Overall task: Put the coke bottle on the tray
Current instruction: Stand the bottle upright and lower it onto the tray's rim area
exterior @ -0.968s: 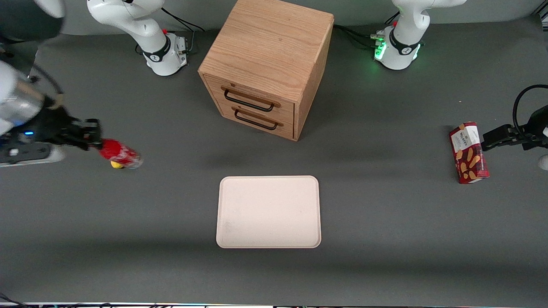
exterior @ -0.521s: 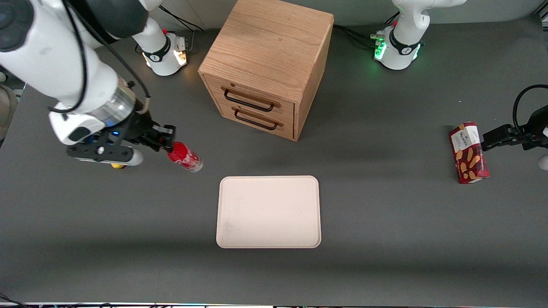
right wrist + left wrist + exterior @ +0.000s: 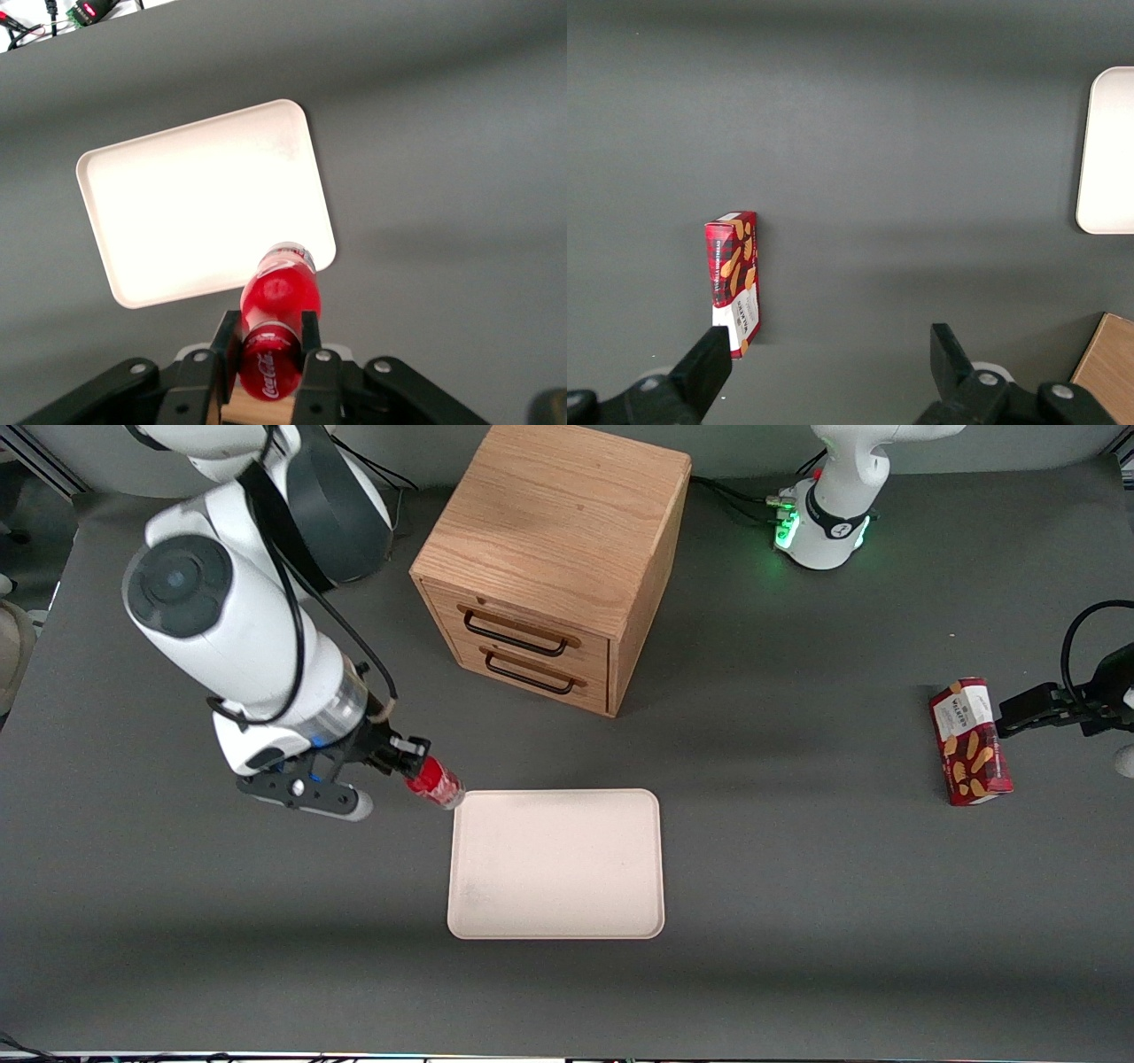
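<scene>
My right gripper (image 3: 413,766) is shut on the cap end of the coke bottle (image 3: 434,783), a slim red bottle with white script, and holds it in the air at the corner of the cream-white tray (image 3: 555,864) that is farthest from the front camera and toward the working arm's end. In the right wrist view the fingers (image 3: 227,341) clamp the bottle (image 3: 279,310) on both sides, its clear base pointing down over the edge of the tray (image 3: 177,208).
A wooden two-drawer cabinet (image 3: 554,562) stands farther from the front camera than the tray. A red biscuit box (image 3: 969,741) lies toward the parked arm's end of the table; it also shows in the left wrist view (image 3: 734,282).
My right arm has carried the coke bottle from the working arm's end of the table across to the tray's corner. A small yellow thing seen earlier under the bottle no longer shows.
</scene>
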You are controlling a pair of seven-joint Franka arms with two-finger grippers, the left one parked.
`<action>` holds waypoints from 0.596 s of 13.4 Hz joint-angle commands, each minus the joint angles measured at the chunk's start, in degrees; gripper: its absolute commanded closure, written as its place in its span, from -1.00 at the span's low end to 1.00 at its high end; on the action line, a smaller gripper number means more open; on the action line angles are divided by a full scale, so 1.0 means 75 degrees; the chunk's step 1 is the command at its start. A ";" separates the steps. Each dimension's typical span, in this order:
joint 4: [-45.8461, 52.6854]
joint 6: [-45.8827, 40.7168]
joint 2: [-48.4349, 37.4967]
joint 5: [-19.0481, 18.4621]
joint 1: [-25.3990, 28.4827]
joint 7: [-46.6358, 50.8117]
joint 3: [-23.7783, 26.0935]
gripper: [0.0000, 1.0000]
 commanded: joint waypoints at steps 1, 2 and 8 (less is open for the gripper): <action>0.0324 0.0416 0.0533 0.0084 -0.0012 0.0217 -0.0037 1.00; 0.0312 0.0580 0.0686 0.0084 -0.0024 0.0229 -0.0037 1.00; 0.0230 0.1822 0.1682 0.0049 -0.0129 0.0159 -0.0083 1.00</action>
